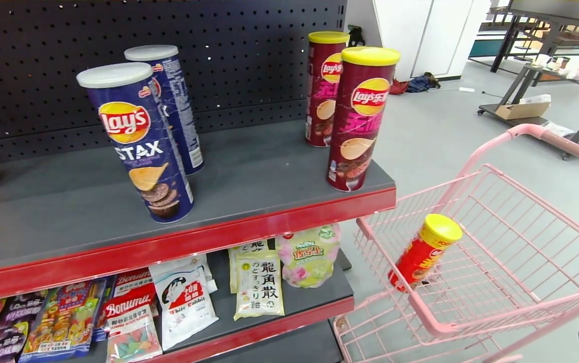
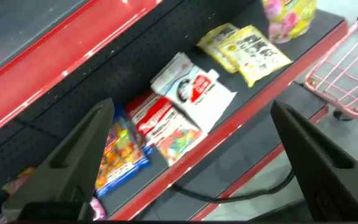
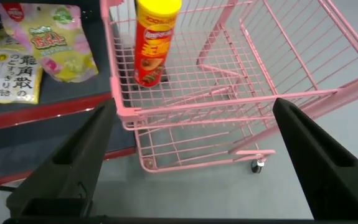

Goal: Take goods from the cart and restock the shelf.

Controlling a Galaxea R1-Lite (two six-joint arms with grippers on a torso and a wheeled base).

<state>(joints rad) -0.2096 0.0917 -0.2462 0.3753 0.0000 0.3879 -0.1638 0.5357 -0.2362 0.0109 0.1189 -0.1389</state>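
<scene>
The left gripper (image 2: 191, 107) is wide open and holds nothing. It hangs over the low shelf (image 2: 253, 130), above a white bag (image 2: 194, 93), yellow bags (image 2: 250, 53) and bright candy bags (image 2: 119, 149).

The right gripper (image 3: 192, 104) is wide open too. It hangs over the pink cart (image 3: 185, 109). One red can (image 3: 155, 43) with a yellow lid sits in the cart's corner next to the shelf. This view also shows a small cart wheel (image 3: 254, 165).

The head view shows the top shelf (image 1: 259, 166). Two blue cans (image 1: 140, 143) and two dark red cans (image 1: 362, 118) stand on it, with a wide gap between the pairs. Behind them is a black wall with holes (image 1: 67, 40).

The floor (image 1: 420, 136) is grey. Tables with black legs (image 1: 531, 75) stand far back.
</scene>
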